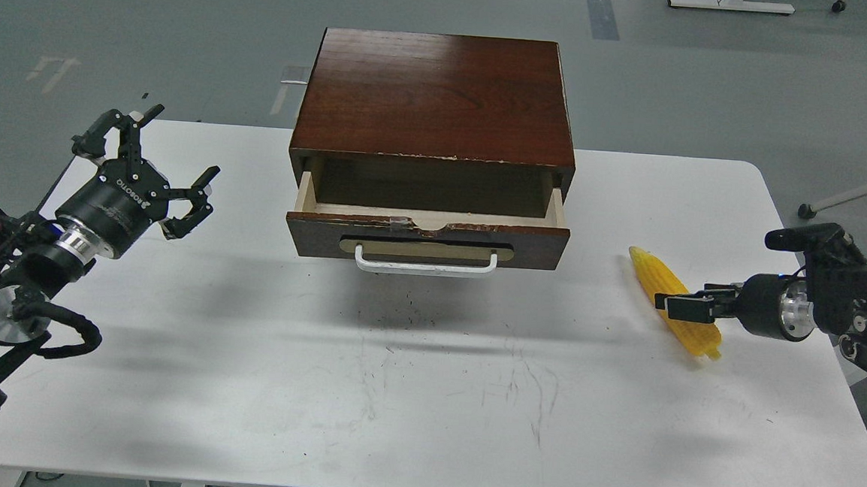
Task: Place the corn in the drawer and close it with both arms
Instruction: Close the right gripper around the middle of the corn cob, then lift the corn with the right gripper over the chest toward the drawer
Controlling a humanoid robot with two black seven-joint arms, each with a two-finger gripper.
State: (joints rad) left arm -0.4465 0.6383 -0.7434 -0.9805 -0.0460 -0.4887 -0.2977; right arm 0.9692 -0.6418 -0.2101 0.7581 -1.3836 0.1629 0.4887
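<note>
Corn: the long tapered yellow plastic-looking corn cob (672, 301) lies on the white table (424, 393), right of the cabinet, not yet lifted.
Drawer: the dark reddish-brown wooden drawer (428, 232) with a white bar handle (426, 262) stands pulled open and looks empty.
Right gripper (682, 305): at the cob's middle, seen edge-on; I cannot tell whether its fingers are spread or closed on the corn.
Left gripper (160, 163): fingers spread wide, holding nothing, well left of the drawer.
Progress: early; carrying, dropping the corn in and pushing the drawer shut all remain, and perhaps grasping too.
Writing: white lettering on the left gripper's body, probably "ROBOTIQ".
</note>
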